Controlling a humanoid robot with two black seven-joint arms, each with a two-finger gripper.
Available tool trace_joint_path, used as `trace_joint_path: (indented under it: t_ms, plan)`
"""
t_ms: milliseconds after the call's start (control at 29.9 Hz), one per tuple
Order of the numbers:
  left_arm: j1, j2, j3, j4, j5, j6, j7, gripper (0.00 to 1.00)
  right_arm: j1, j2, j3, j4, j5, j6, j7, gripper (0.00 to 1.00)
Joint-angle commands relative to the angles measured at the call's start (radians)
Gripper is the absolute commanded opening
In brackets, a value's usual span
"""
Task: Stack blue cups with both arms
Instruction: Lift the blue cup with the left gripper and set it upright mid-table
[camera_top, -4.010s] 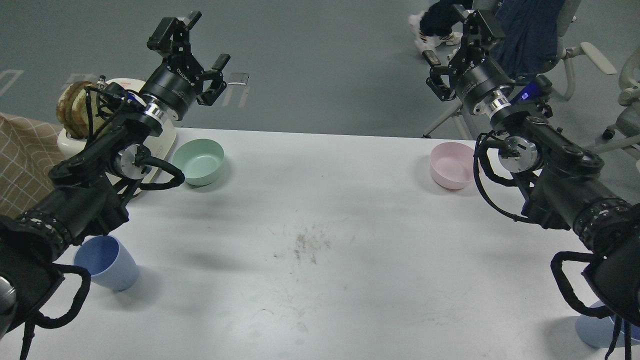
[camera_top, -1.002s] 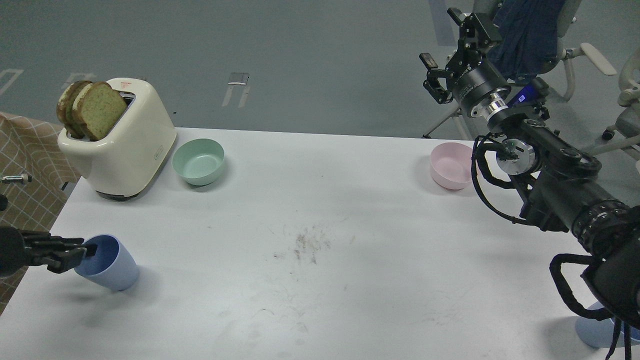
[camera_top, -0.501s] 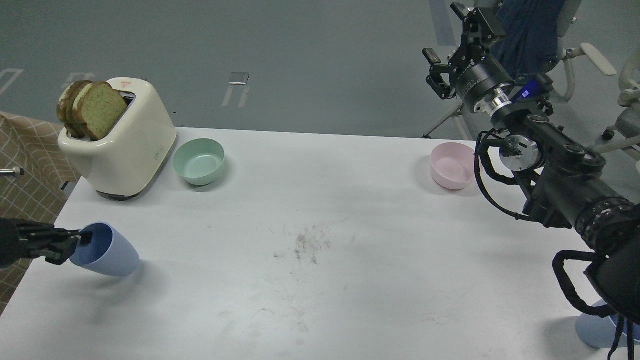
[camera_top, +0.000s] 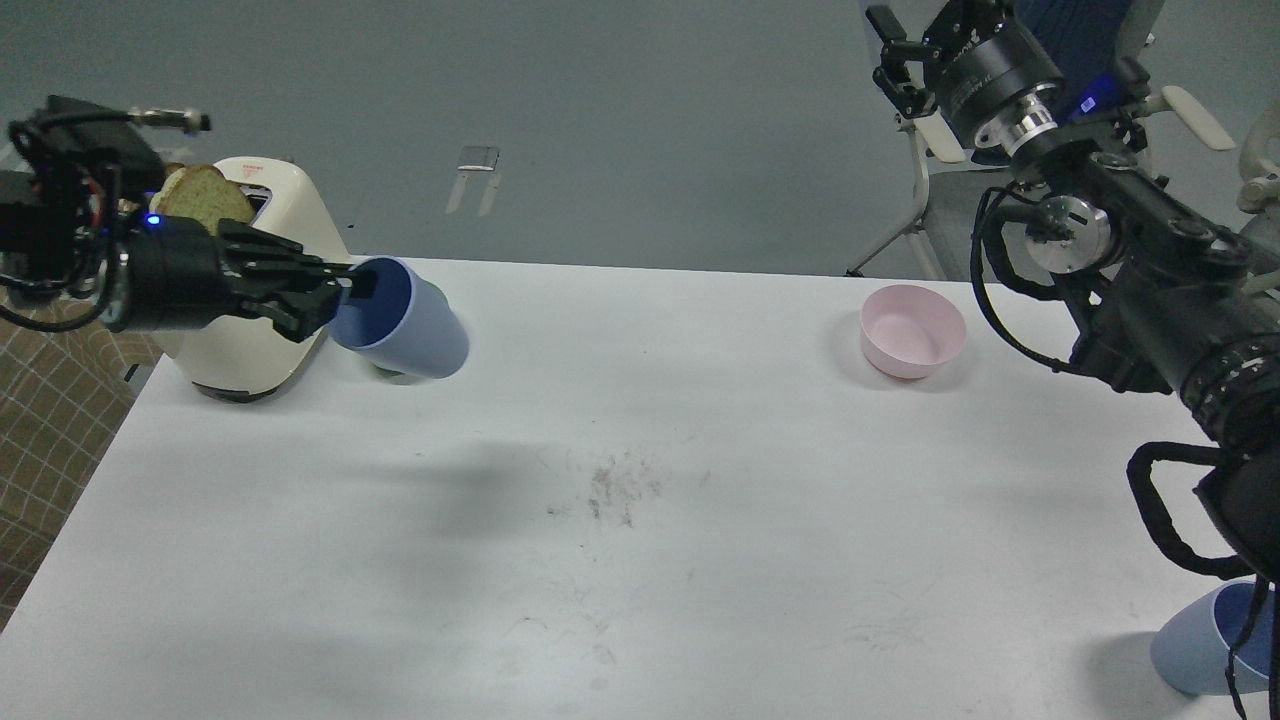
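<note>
**One cup in the air, one waiting at the near right corner**

My left end effector (camera_top: 345, 290) grips a blue cup (camera_top: 400, 318) by its rim, one finger inside the mouth and the rest outside, so the cup hangs tilted on its side with the mouth toward me and the base pointing to the bench's middle. It is clear of the bench (camera_top: 640, 520), above the far left corner. I judge the rim pinch leaves the tapered base free to enter another cup.

The second blue cup (camera_top: 1200, 645) stands at the near right corner, partly behind my right arm's cable, mouth up as far as I can tell. That makes it the likely receiver.

My right end effector (camera_top: 915, 65) is raised beyond the far right corner, its fingers spread and holding nothing, well apart from that cup.

The toaster (camera_top: 255, 350) sits behind the lifted cup; the pink bowl (camera_top: 912, 330) rests near the far right edge.
</note>
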Motion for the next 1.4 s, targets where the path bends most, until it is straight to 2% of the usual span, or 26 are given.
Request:
trace_joint_path:
  t_ms: [0, 134, 267, 434, 702, 1069, 1370]
  plan:
    - [-0.049, -0.175, 0.005, 0.01, 0.036, -0.07, 0.0, 0.0, 0.063, 0.002, -0.001, -0.001, 0.0, 0.0, 0.0, 1.0]
    - [-0.069, -0.333, 0.005, 0.045, 0.102, -0.074, 0.0, 0.0, 0.095, 0.002, -0.001, -0.001, 0.0, 0.0, 0.0, 1.0]
    - [-0.095, -0.531, 0.01, 0.14, 0.183, -0.074, 0.0, 0.0, 0.095, 0.002, -0.003, -0.001, 0.0, 0.0, 0.0, 1.0]
    - [-0.128, -0.67, 0.054, 0.238, 0.27, -0.074, 0.0, 0.0, 0.088, 0.002, -0.003, -0.001, 0.0, 0.0, 0.0, 1.0]
    - [-0.236, -0.775, 0.263, 0.356, 0.28, -0.074, 0.0, 0.0, 0.08, 0.003, -0.003, 0.002, 0.0, 0.0, 0.0, 1.0]
    - [-0.225, -0.876, 0.279, 0.439, 0.278, -0.074, 0.0, 0.0, 0.077, 0.01, -0.044, 0.006, 0.0, 0.0, 0.0, 1.0]
    - [-0.222, -0.89, 0.337, 0.475, 0.27, -0.074, 0.0, 0.01, 0.071, 0.005, -0.049, 0.012, 0.001, 0.0, 0.0, 1.0]
